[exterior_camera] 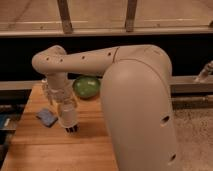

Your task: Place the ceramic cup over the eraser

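At left of centre, the gripper (67,111) appears to clasp the ceramic cup (67,118). The eraser (72,129) shows just beneath it on the wooden table (65,150).

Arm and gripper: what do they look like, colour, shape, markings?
The arm is a fat, smooth cream-white shell with rounded joints and small dark dots along its links. The gripper, low over the wooden table, looks pale and translucent.

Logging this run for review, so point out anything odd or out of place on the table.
Nothing stands out. The gripper holds the ceramic cup low over the wooden table, with the striped eraser showing just beneath its rim. The green bowl sits upright behind, and the blue-grey pad lies flat to the left.
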`<state>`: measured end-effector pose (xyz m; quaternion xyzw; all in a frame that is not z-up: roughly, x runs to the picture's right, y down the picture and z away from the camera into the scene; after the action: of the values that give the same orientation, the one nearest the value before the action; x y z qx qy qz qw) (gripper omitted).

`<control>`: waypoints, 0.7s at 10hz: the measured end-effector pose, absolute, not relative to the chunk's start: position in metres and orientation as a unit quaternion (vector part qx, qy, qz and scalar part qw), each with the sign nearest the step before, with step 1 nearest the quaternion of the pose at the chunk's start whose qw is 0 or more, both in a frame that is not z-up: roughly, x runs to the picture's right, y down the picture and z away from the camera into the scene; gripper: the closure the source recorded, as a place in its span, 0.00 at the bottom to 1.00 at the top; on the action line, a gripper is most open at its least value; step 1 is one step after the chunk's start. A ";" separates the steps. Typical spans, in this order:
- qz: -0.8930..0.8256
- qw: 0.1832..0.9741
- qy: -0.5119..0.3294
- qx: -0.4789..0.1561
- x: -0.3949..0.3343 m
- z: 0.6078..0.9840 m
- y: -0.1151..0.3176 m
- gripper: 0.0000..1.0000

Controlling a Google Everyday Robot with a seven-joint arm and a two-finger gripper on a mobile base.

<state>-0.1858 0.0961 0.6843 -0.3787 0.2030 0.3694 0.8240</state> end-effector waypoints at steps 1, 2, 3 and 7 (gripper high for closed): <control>0.370 0.824 0.203 -0.378 -0.185 0.685 0.096 0.97; 0.372 0.823 0.205 -0.378 -0.183 0.685 0.095 0.88; 0.372 0.823 0.205 -0.378 -0.183 0.686 0.095 0.77; 0.371 0.823 0.205 -0.378 -0.183 0.685 0.095 0.38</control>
<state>-0.1833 0.0954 0.6855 -0.3777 0.2045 0.3710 0.8233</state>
